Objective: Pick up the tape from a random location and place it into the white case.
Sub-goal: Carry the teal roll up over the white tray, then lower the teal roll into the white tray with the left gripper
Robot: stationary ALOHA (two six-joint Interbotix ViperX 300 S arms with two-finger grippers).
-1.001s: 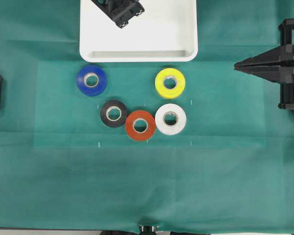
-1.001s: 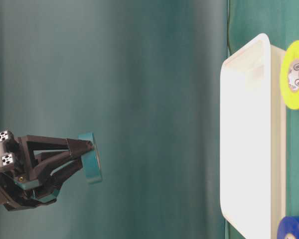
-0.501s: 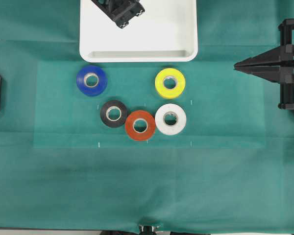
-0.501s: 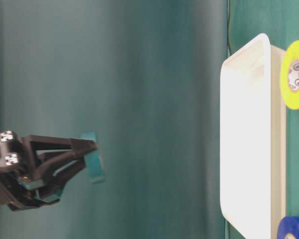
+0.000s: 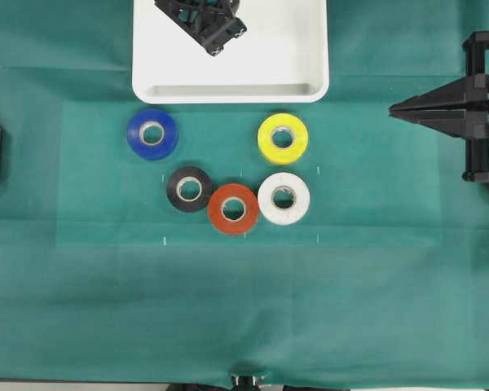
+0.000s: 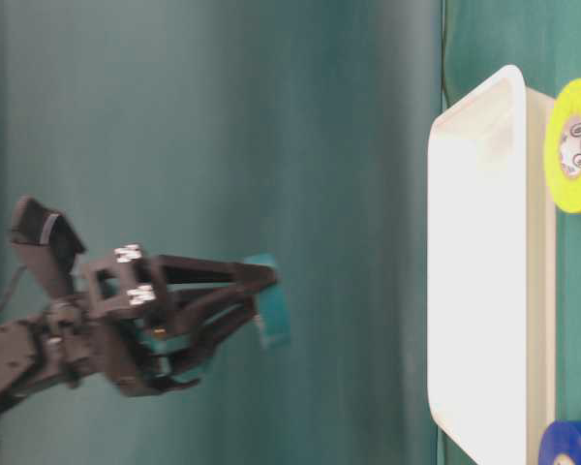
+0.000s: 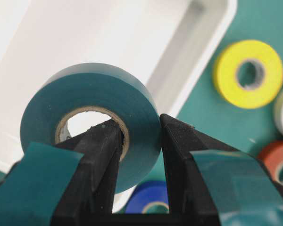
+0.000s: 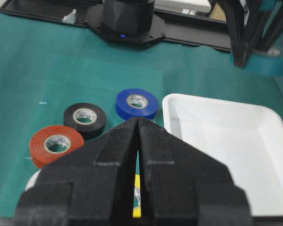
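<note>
Nearest the front edge of the green-covered surface (image 5: 228, 318) nothing stands but bare cloth. A little farther in sits a tight cluster of rolls: the red roll (image 5: 233, 208) touches the black roll (image 5: 189, 189) on one side and the white roll (image 5: 284, 198) on the other. Beyond them, apart from the cluster, lie the blue roll (image 5: 152, 134) toward the left and the yellow roll (image 5: 283, 138) more to the right, both just short of the white case (image 5: 228, 88), which rests against the far edge.

Above the case hangs the left gripper (image 7: 137, 141), its fingers (image 7: 101, 155) pinching the tape (image 7: 92, 103): one finger inside the pale core, the other on the outer face. The teal roll is held in the air over the case's floor, clear of the rim, with nothing between it and the tray.

Off at the right edge the right gripper (image 8: 137, 136) sits idle, fingers pressed together with only a thin slit showing.
</note>
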